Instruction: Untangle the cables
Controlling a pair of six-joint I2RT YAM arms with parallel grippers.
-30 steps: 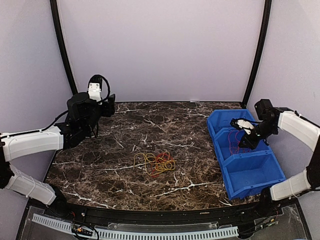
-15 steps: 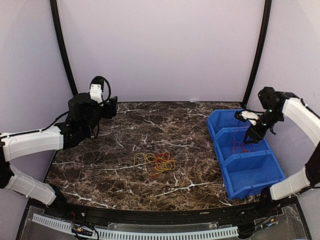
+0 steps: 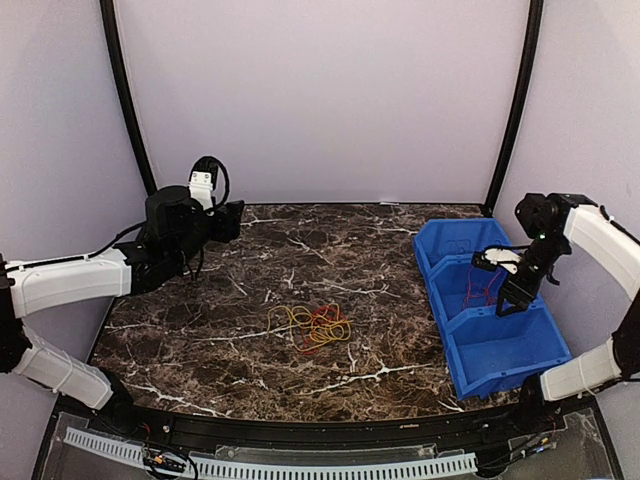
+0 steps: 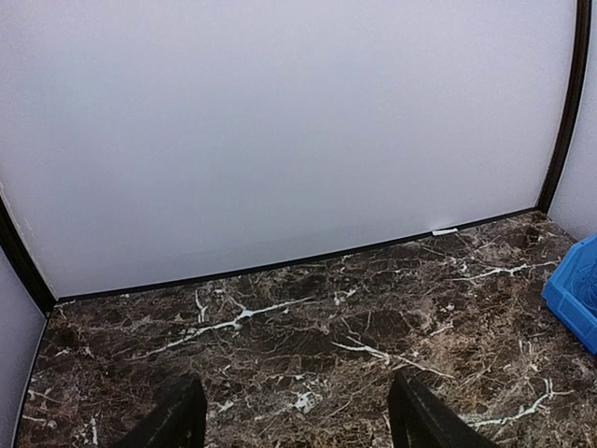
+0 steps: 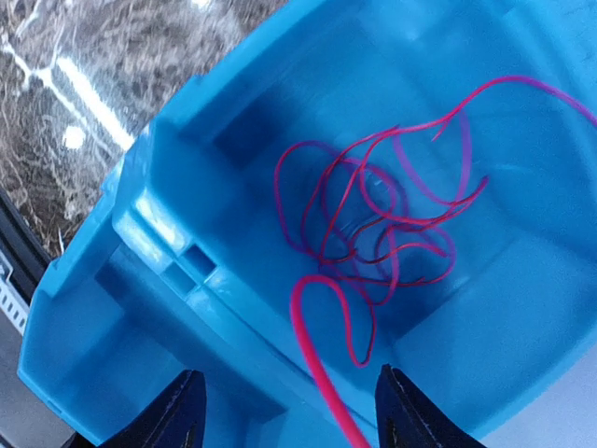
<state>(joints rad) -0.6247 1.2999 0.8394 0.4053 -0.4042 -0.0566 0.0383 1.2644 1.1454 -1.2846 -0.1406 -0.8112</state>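
A knotted bundle of yellow, orange and red cables lies mid-table, away from both arms. A loose red cable is coiled on the floor of the middle blue bin. One end of it rises between the wide-apart jaws of my right gripper without being pinched. Seen from above, that right gripper hangs open over the middle bin. My left gripper is raised at the back left. In its wrist view the left gripper is open and empty, facing bare marble and the back wall.
A row of blue bins stands along the table's right edge; a corner of one bin shows in the left wrist view. White walls with black corner posts enclose the back and sides.
My right gripper has opened and let the red cable drop into the middle bin, while shifting slightly toward the near right. The left arm turned a little to the right.
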